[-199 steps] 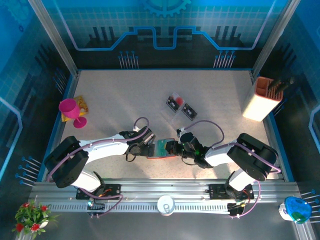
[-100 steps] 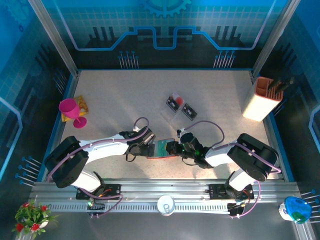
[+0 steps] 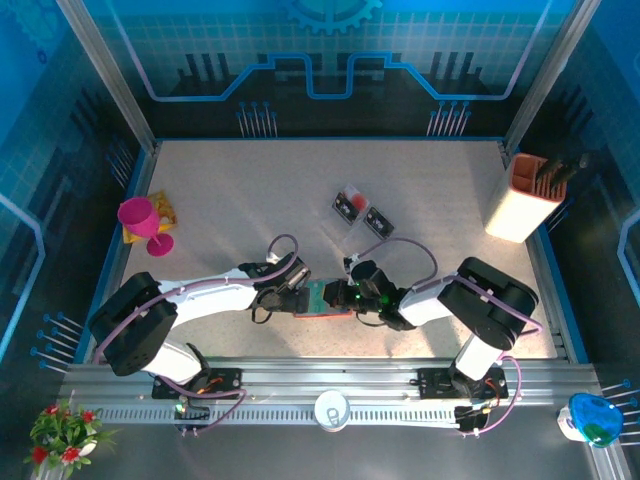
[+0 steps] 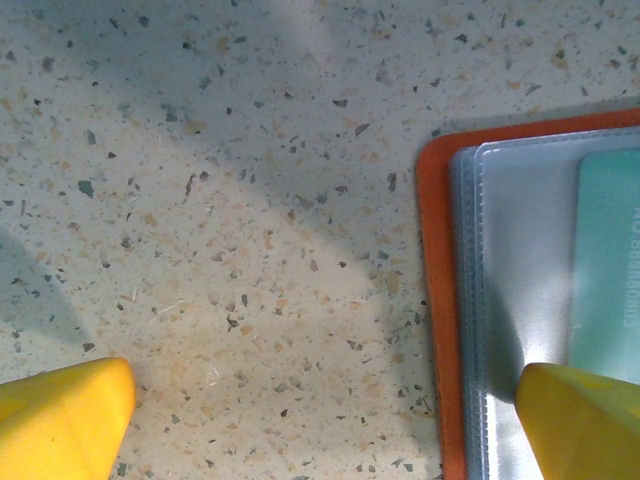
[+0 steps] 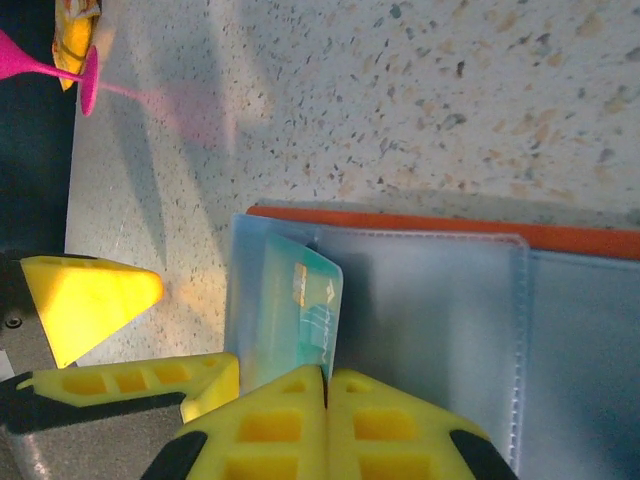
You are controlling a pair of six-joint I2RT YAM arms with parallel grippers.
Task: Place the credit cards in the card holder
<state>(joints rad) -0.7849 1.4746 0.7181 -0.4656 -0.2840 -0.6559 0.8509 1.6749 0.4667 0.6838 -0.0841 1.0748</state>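
At front-centre of surface (image 3: 250, 200), left fingers (image 4: 62, 425) spread fully wide, holding nothing, one tip over card holder's (image 4: 440, 300) clear sleeve. Holder lies open, flat, w/ teal card (image 5: 312, 300) partly in a slot; right fingers (image 5: 270, 432) pressed together, tips at card's edge, can't tell if pinching it.
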